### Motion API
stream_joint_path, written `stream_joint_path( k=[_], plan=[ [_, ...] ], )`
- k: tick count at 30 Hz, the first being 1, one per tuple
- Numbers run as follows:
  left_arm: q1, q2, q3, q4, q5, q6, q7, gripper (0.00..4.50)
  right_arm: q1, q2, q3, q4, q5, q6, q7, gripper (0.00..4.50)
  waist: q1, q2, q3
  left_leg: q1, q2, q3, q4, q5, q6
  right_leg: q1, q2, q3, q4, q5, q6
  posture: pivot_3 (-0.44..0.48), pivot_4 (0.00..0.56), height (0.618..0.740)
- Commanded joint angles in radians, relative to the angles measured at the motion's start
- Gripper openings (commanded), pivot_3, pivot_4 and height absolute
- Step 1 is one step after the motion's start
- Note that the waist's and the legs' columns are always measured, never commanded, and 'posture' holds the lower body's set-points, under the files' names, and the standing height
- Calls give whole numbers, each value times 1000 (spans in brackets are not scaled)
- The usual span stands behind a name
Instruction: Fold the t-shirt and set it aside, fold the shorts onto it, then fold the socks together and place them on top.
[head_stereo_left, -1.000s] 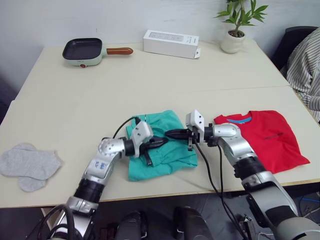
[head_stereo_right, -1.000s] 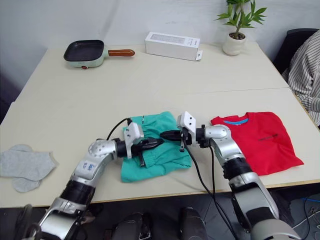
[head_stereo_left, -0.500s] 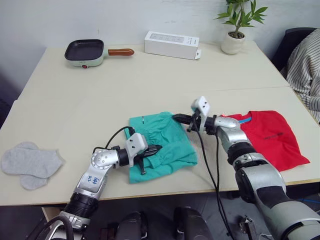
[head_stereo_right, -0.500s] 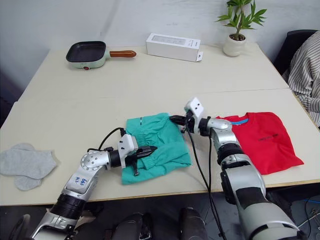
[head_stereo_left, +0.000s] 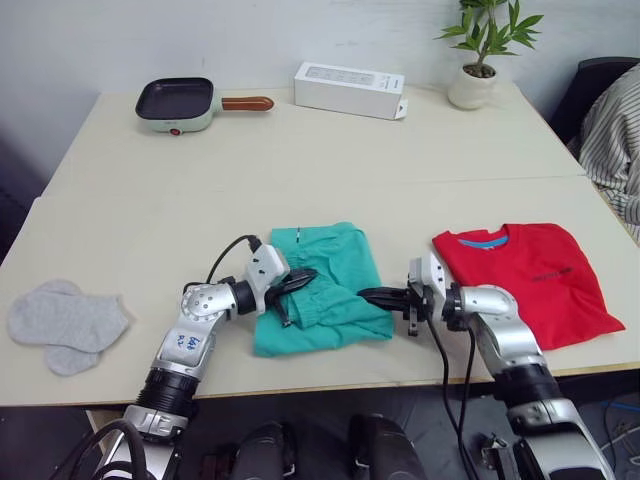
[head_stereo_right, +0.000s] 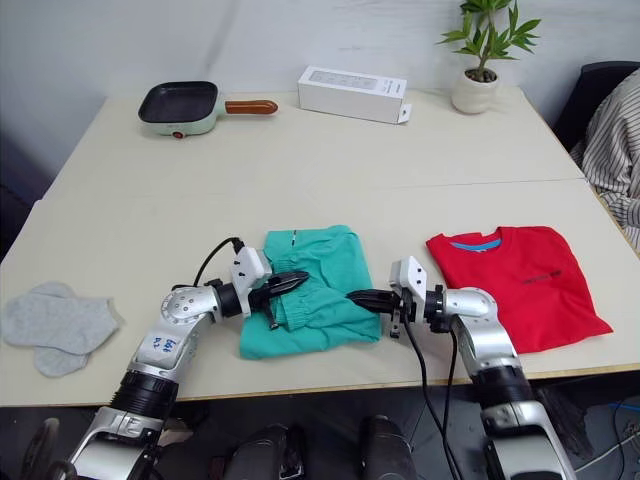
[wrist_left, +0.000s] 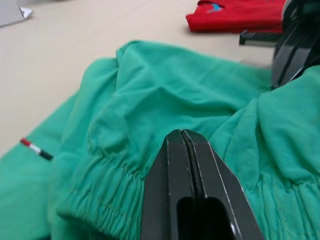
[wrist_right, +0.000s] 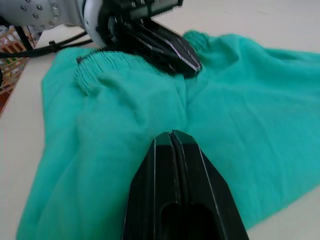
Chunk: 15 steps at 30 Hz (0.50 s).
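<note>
The teal-green shorts (head_stereo_left: 335, 265) lie bunched near the table's front edge, at its middle. My left gripper (head_stereo_left: 304, 277) is shut, its tips resting on the gathered waistband (wrist_left: 100, 200) on the left side, with no cloth between the fingers. My right gripper (head_stereo_left: 366, 295) is also shut and lies low at the shorts' right edge, pointing left toward the other gripper. In the right wrist view its fingers (wrist_right: 172, 150) lie over the teal cloth. The red t-shirt (head_stereo_left: 530, 280) lies folded flat to the right. The grey socks (head_stereo_left: 65, 320) sit at the far left.
A small pan (head_stereo_left: 176, 101) with a brown handle, a long white box (head_stereo_left: 350, 88) and a potted plant (head_stereo_left: 480, 60) stand along the far edge. A person's striped sleeve (head_stereo_left: 615, 120) shows at the right. Bare tabletop (head_stereo_left: 300, 170) lies between these and the clothes.
My right gripper has drawn back from the shorts' far right corner to their near right edge. My left gripper has shifted slightly up along the waistband.
</note>
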Motion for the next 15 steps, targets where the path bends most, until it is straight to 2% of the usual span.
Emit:
stream_joint_path(
  k=[1,3,5,7,9,12,15],
  plan=[
    [-13,-1,4,10,1,-11,-6,0,16,-14,-35,-117,53,65,-48,36,-3,0,0,0,-1,-1,-1,0,0,2,0,-1,-1,0,0,0,150,740],
    [-19,-4,1,20,1,-19,-12,0,22,-17,-35,-138,55,77,-66,36,-11,3,2,-2,-8,-20,-3,2,4,14,-6,-18,-3,0,1,0,150,740],
    [-24,-7,-3,19,0,-24,-17,0,17,-20,-45,-161,75,136,-103,36,-15,4,3,-2,-28,-60,-18,16,9,35,-17,-60,-9,-2,6,0,150,740],
    [-26,-4,-5,4,-1,-26,-26,0,10,-29,-57,-196,101,193,-125,36,2,6,6,-3,-43,-85,-24,29,7,43,-28,-77,-8,-7,14,0,150,740],
    [-26,5,-4,-33,-17,-15,-45,0,13,-60,-61,-234,112,216,-110,36,25,8,7,-5,-44,-80,-20,30,5,38,-29,-62,-5,-11,14,0,150,740],
    [-30,20,-7,-82,-39,7,-89,0,9,-80,-62,-242,128,242,-103,36,39,8,7,-5,-45,-79,-19,29,6,38,-34,-59,-7,-10,15,0,150,740],
    [-52,4,-23,-88,-39,24,-97,0,-18,-57,-32,-141,74,164,-108,36,42,8,7,-5,-45,-77,-19,27,7,38,-35,-58,-8,-10,15,0,150,740]
  ],
)
